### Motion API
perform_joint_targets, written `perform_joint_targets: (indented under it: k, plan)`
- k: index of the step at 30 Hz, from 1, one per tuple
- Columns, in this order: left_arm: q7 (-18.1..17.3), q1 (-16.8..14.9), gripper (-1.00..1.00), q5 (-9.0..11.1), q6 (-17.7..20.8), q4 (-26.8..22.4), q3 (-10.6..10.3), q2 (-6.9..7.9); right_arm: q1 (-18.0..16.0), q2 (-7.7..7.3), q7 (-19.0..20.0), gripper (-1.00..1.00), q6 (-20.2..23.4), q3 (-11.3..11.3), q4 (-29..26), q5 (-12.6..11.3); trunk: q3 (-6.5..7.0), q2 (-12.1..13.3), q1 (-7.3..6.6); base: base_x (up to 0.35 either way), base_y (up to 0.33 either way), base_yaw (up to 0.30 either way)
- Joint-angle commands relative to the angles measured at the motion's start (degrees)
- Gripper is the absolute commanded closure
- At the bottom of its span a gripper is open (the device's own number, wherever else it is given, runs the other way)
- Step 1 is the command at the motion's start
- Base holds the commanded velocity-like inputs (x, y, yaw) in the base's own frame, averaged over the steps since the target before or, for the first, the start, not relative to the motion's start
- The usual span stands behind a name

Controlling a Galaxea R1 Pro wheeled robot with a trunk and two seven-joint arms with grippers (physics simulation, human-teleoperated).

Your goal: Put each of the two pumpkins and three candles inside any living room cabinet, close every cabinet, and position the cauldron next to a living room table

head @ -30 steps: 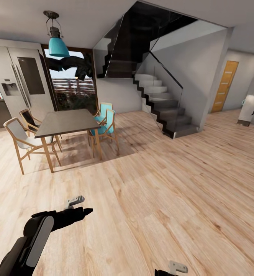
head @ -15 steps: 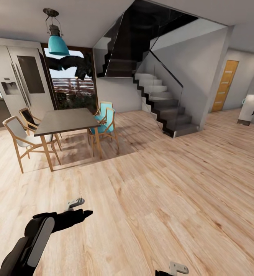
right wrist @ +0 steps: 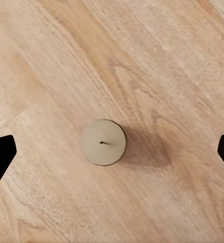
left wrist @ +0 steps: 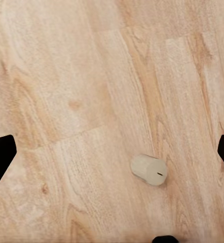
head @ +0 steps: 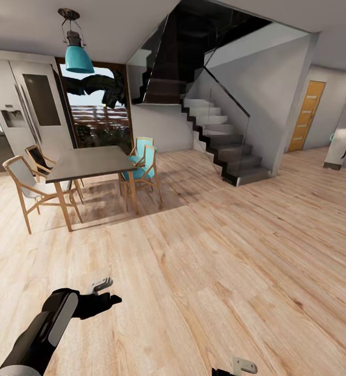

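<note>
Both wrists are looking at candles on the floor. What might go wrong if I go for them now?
The pale stubby candle under the left end effector stands upright on the wood floor, off centre between the open fingers, so it may tip when touched. The beige upright candle under the right end effector could tip if one finger touches first.

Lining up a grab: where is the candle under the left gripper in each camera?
Head view: cannot pick it out; the left gripper hangs over the floor.
Left wrist view: candle upright, between the open jaws.
Right wrist view: another candle, upright, centred.
Shared landmark: the pale wood floor.
</note>
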Motion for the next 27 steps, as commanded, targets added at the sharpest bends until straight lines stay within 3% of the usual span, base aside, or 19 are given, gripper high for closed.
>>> perform_joint_targets:
  k: [1, 8, 11, 16, 18, 20, 21, 22, 25, 27]
  plan:
    - [-0.30, -0.12, -1.00, -0.27, 0.22, 0.29, 0.09, 0.00, -0.04, 0.00, -0.26, -1.00, -0.23, 0.49, -0.01, -0.53, -0.24, -0.44, 0.22, 0.000, 0.000, 0.000]
    - [-0.90, -0.27, -1.00, -0.09, 0.31, 0.80, 0.02, 0.29, -0.04, 0.06, 0.04, -1.00, -0.31, 0.49, -0.04, -0.53, -1.50, -3.25, 1.76, 0.000, 0.000, 0.000]
    - [-1.67, -0.27, -1.00, 0.26, 0.40, 0.81, 0.07, 1.24, -0.04, 0.05, 0.08, -1.00, -0.32, 0.49, -0.05, -0.53, -2.03, -4.45, 2.42, 0.000, 0.000, 0.000]
    - [-7.90, -0.27, -1.00, 0.30, 0.52, 0.82, 0.00, 2.22, -0.04, 0.08, 0.09, -1.00, -0.32, 0.49, -0.04, -0.53, -2.93, -6.46, 3.51, 0.000, 0.000, 0.000]
    - [-12.59, -0.27, -1.00, 0.41, 0.57, 0.82, 0.00, 3.80, -0.04, 0.08, 0.09, -1.00, -0.32, 0.49, -0.05, -0.53, -3.29, -7.26, 3.95, 0.000, 0.000, 0.000]
    - [-19.51, -0.27, -1.00, 0.58, 0.59, 0.82, 0.00, 5.52, -0.04, 0.08, 0.09, -1.00, -0.32, 0.49, -0.05, -0.53, -3.65, -8.06, 4.39, 0.000, 0.000, 0.000]
    - [-23.65, -0.27, -1.00, 0.67, 0.59, 0.83, 0.00, 6.46, -0.04, 0.08, 0.09, -1.00, -0.32, 0.49, -0.05, -0.53, -3.83, -8.46, 4.61, 0.000, 0.000, 0.000]
    - [-32.66, -0.27, -1.00, 0.70, 0.60, 0.83, -0.14, 8.09, -0.04, 0.08, 0.09, -1.00, -0.32, 0.49, -0.06, -0.53, -4.01, -8.87, 4.83, 0.000, 0.000, 0.000]
    - [-43.22, -0.27, -1.00, 0.38, 0.60, 0.82, -0.31, 9.21, -0.04, 0.08, 0.09, -1.00, -0.32, 0.49, -0.04, -0.53, -4.55, -10.07, 5.49, 0.000, 0.000, 0.000]
    - [-46.41, -0.27, -1.00, 0.24, 0.60, 0.82, -0.48, 9.40, -0.04, 0.08, 0.12, -1.00, -0.32, 0.49, -0.05, -0.53, -4.91, -10.87, 5.93, 0.000, 0.000, 0.000]
